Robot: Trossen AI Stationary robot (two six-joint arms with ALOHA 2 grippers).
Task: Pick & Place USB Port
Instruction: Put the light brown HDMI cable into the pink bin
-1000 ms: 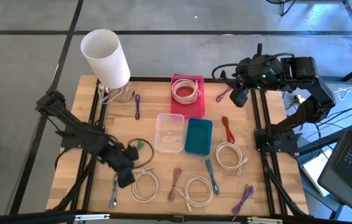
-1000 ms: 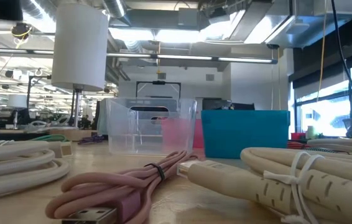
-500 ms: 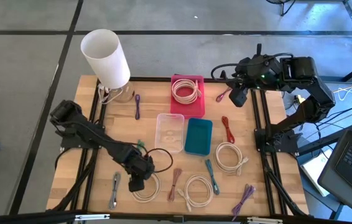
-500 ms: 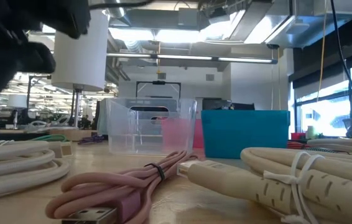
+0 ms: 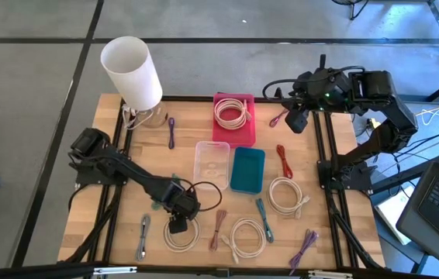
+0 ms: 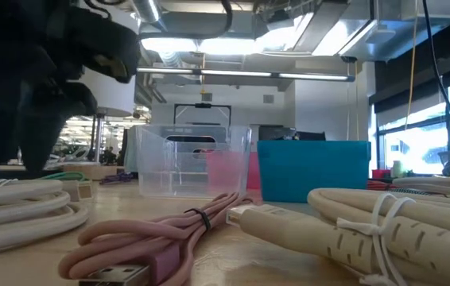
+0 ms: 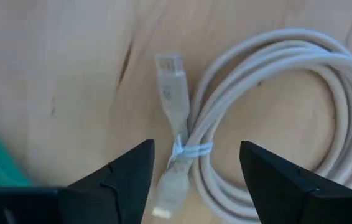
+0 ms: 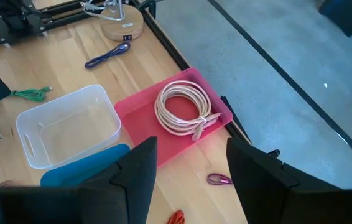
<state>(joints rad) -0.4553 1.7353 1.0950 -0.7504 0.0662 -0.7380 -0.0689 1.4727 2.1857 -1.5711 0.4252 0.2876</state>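
A white coiled USB cable [image 7: 275, 106] lies flat on the wooden table near its front edge, left of the middle [image 5: 182, 234]. Its two plugs [image 7: 171, 81] are tied beside the coil with a thin white tie. My left gripper [image 7: 194, 180] is open just above this cable [image 5: 177, 225]. One finger stands on each side of the tied plugs, touching nothing. My right gripper [image 8: 188, 180] is open and holds nothing. It hovers over the table's far right corner [image 5: 295, 122].
A pink bin [image 5: 233, 133] holding a coiled cable, a clear bin [image 5: 211, 164] and a teal bin [image 5: 247, 169] stand mid-table. Several more cables lie along the front and right, among them a pink cable [image 5: 218, 229] and white coils [image 5: 247, 236]. A white lamp [image 5: 131, 71] stands far left.
My left gripper has moved toward the table's right edge, from beside the white coil to over it, and its dark arm now fills the left of the low view. The cables have not moved.
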